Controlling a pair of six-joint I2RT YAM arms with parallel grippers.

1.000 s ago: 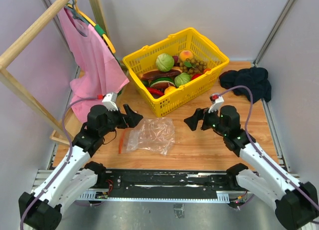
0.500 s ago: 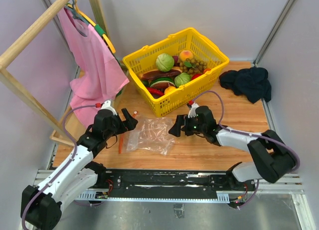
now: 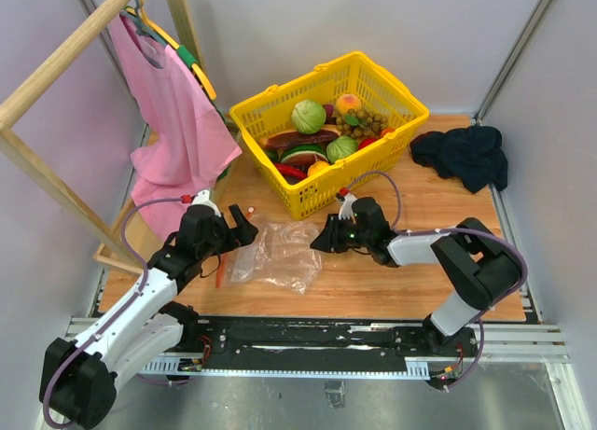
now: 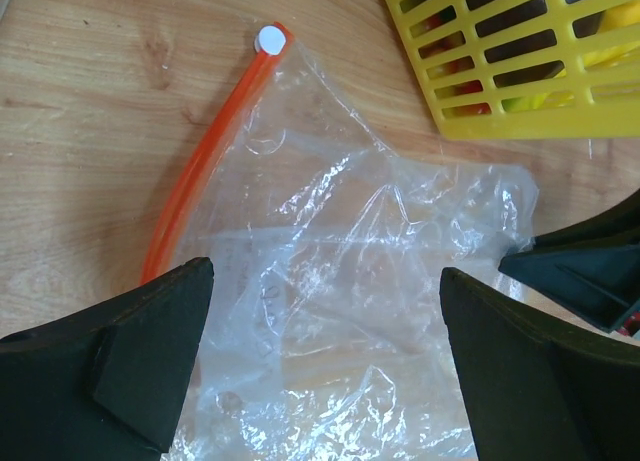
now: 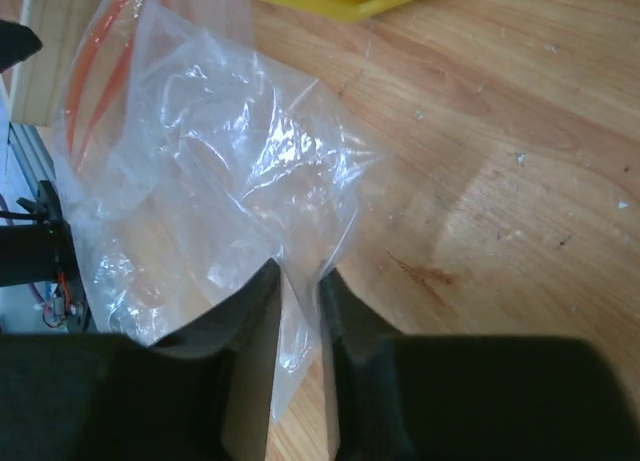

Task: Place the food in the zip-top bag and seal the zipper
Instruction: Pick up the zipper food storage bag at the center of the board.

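Beside the yellow plastic basket [image 3: 322, 189], the right tool [image 5: 298, 273] pinches the clear crinkly plastic bag [image 4: 350, 191]; the left tool [image 4: 325, 281] hangs spread wide.

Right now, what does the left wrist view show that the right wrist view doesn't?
Only the left wrist view: the white slider at the end of the zipper, the lattice wall of the yellow basket, and the left gripper with its jaws wide apart over the zip-top bag.
Both: the right gripper with its jaws nearly together on a fold of the bag, the clear bag, its orange zipper, the wooden table and some yellow basket edge.
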